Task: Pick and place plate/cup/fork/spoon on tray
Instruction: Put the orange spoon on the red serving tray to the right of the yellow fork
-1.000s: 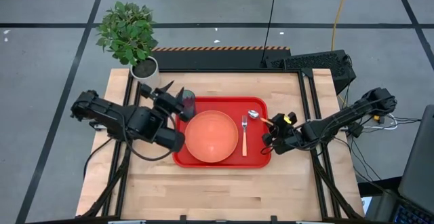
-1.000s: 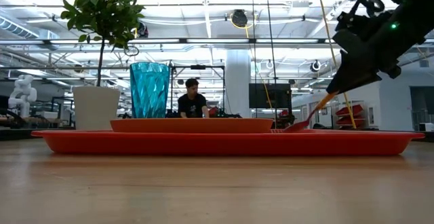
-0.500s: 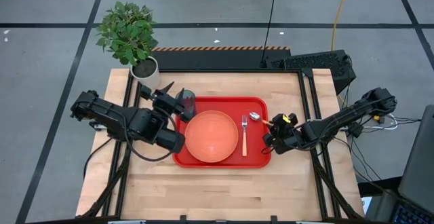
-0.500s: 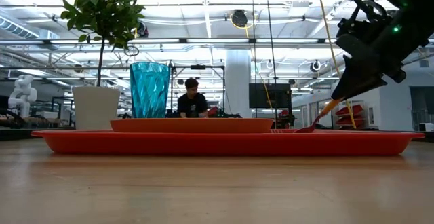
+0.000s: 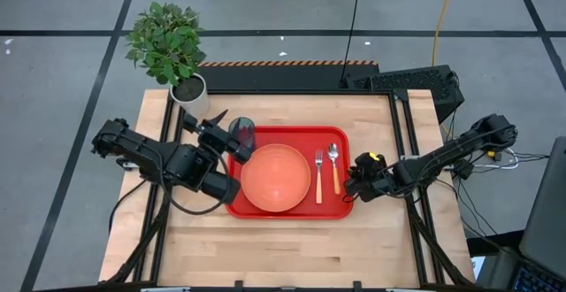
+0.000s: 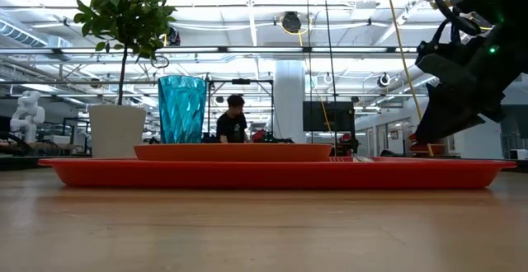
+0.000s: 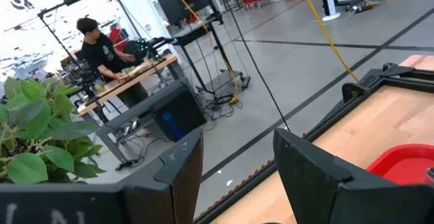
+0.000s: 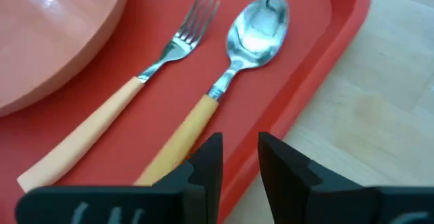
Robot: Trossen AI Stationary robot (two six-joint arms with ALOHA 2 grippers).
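We see the spoon (image 8: pixel 230 68) flat in the tray (image 5: pixel 340 205), just ahead of the right gripper (image 8: pixel 234 157), whose jaws stand slightly apart with nothing between them. Fork (image 8: pixel 135 88) lies beside the spoon, on its far side from those jaws, then the plate (image 5: pixel 275 179). Cup (image 5: pixel 241 133) stands upright at the tray's far corner, close by the left gripper (image 5: pixel 223 130); its jaws are about half open and hold nothing. Plant pot (image 5: pixel 188 88) sits beyond it.
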